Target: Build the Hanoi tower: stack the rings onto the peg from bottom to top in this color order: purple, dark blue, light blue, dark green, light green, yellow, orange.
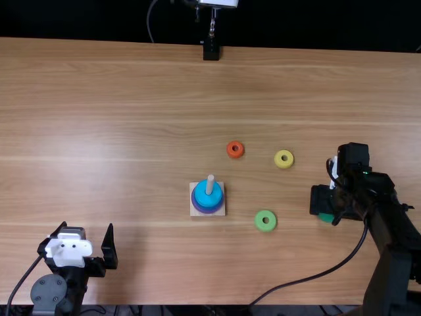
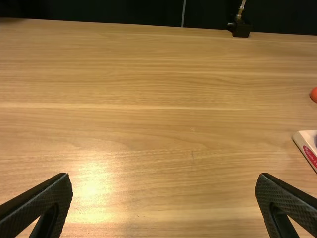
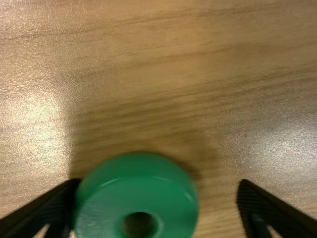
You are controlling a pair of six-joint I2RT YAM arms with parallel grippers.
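One dark green ring (image 3: 136, 191), well right of peg (image 1: 210, 185); right claw (image 3: 158, 183) open, ring off-centre within; left claw (image 1: 87, 225) open, left of peg. Likely light, stiff, slick; best pinched across opposite sides of outer wall (image 3: 136, 166), never hole (image 3: 138, 224)

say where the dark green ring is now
The dark green ring lies between the right gripper's open fingers, right of the light green ring in the top view.

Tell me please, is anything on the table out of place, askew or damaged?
Nothing looks spilled or damaged. Only one thing is slightly odd: the dark green ring sits off-centre in the open right end effector, very near one finger, with a wide gap to the other.
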